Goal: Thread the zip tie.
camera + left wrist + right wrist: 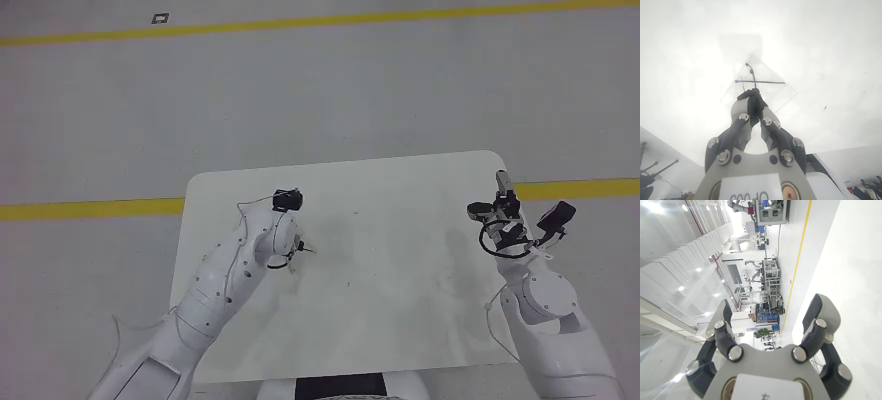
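Several thin black zip ties lie on a clear plastic sheet (770,73) on the white table (400,300). One zip tie (761,82) lies flat across the sheet. A second zip tie (753,74) runs from its small head straight into the tips of my left gripper (755,92), which is shut on it just above the sheet. In the top view my left gripper (292,254) is at the table's left half, with dark strands (306,248) beside it. My right gripper (770,311) is open and holds nothing; it hangs at the table's right edge (492,196), pointing away.
The table's surface (400,250) between the two arms is bare white. Its right edge runs close beside the right arm. Yellow floor lines (100,209) pass behind the table. Machinery racks (770,281) stand far off in the room.
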